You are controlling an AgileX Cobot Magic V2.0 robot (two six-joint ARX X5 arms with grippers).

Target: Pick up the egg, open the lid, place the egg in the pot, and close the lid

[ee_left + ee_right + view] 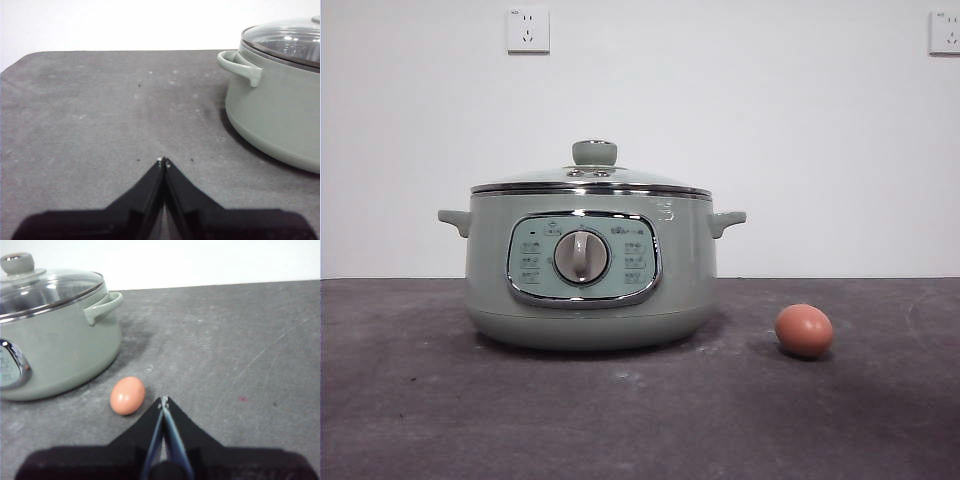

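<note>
You have the pot (590,268) sitting on the dark grey bench (420,400), its control panel (583,258) and grey dial (581,257) facing the front camera. The lid (592,178) is seated flat on the pot's rim, with its green knob (594,152) upright on top. One small handle (455,220) sticks out from each side of the pot.

The egg (804,330) lies on the bench beside the pot, apart from it, on the side away from the left arm. It rests on its side and nothing touches it.

Your left gripper (163,161) hangs over bare bench with its two black jaws pressed together tip to tip, holding nothing. From its wrist camera you see the pot (275,110) off to one side, with a handle (241,67) and part of the lid (285,42) in view.

Your right gripper (164,401) is likewise closed tight and empty, its jaws meeting at the tips. The egg (127,395) lies just beside those tips without touching them, between the gripper and the pot (55,345). How high the tips sit above the bench is hard to judge from this angle. The lid (47,290) and its knob (16,263) show in that view too.

On the white wall behind, two sockets (528,29) are mounted high up.
</note>
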